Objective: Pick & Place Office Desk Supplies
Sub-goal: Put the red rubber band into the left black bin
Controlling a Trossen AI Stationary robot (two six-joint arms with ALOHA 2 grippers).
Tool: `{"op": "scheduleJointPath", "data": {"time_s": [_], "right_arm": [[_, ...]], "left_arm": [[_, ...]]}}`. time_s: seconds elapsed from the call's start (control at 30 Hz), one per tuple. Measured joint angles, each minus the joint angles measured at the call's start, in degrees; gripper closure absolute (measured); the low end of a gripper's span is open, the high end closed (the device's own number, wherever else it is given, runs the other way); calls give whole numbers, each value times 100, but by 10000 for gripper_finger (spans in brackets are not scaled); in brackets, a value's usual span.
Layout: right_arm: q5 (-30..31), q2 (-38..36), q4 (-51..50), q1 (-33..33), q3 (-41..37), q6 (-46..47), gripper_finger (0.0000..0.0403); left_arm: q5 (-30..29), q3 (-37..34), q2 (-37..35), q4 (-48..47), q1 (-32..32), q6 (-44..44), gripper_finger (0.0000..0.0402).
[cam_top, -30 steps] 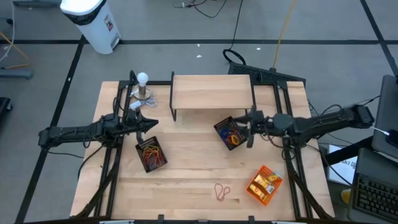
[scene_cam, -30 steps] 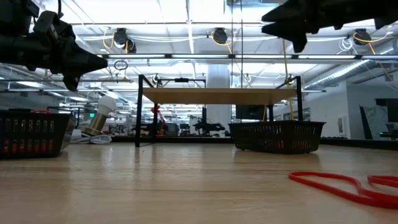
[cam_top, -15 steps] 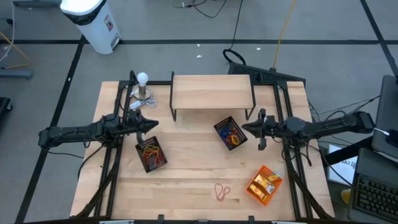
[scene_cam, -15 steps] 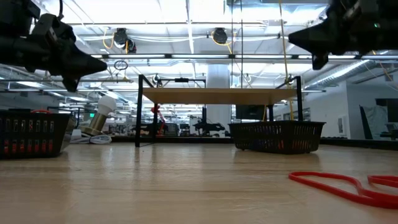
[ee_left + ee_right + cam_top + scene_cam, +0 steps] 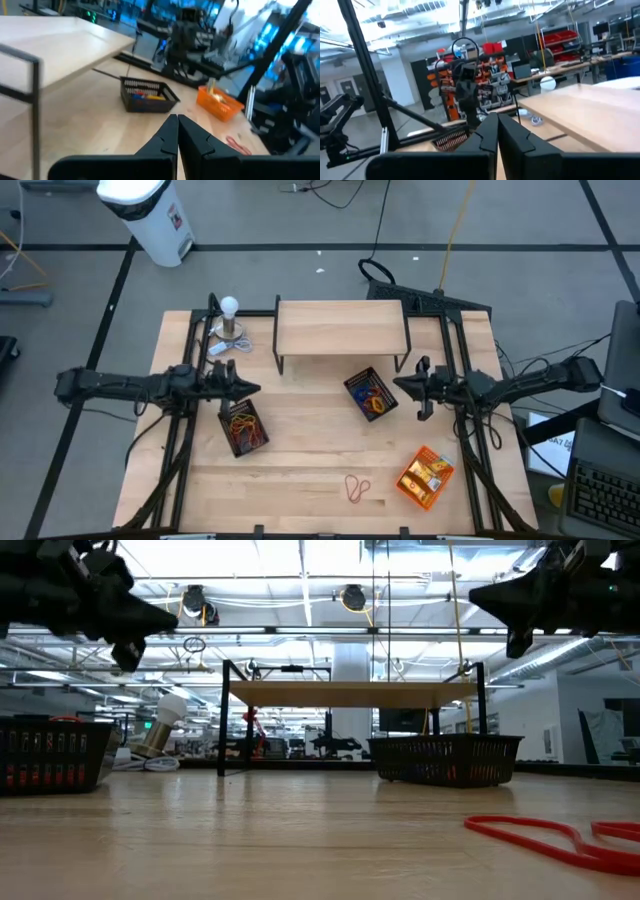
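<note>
A red rubber band [image 5: 357, 487] lies flat on the table near its front edge; it also shows in the low view [image 5: 548, 837]. Yellow-and-white packets fill an orange tray [image 5: 427, 477] at the front right. Two black mesh trays hold more bands, the left one [image 5: 243, 428] red and orange, the right one [image 5: 370, 394] blue and orange. My left gripper [image 5: 256, 388] hangs shut above the left tray's far end, its fingers closed in the wrist view [image 5: 177, 119]. My right gripper [image 5: 399, 385] hangs shut just right of the right tray, fingers together [image 5: 496, 117].
A low wooden shelf [image 5: 340, 328] on black legs stands at the table's far middle. A small lamp with a white bulb [image 5: 231, 321] stands at the far left. Bare wood lies between the two mesh trays and along the front left.
My right gripper has drawn back from over the right mesh tray toward the table's right edge and now hangs beside it. My left gripper has risen a little above the left tray.
</note>
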Motion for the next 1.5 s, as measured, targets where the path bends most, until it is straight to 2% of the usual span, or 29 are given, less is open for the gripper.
{"op": "scheduleJointPath", "data": {"time_s": [0.2,0.37,0.5,0.8,1.0,1.2,1.37,1.5], "right_arm": [[-9,8,-8,-23,-7,-152,402],[-7,9,-23,-117,-11,-75,402],[-7,23,-95,-117,-13,-35,403],[-7,212,-157,21,-17,12,403],[3,282,-137,78,-20,25,401],[-2,286,-88,78,-20,25,400],[-4,473,-94,169,-22,46,395],[11,587,56,209,-22,45,396]], "left_arm": [[-294,1100,1748,-17,-843,344,397],[-282,2237,3410,-22,-1448,402,399],[-285,3152,4390,-84,-1757,508,384],[-226,5291,6890,-964,-2197,250,358],[79,6486,8383,-1214,-2307,373,308],[329,7552,9482,-1537,-2375,1133,232],[319,8196,10063,-2276,-2372,1982,185],[348,8446,10397,-2486,-2305,2076,168]]}}
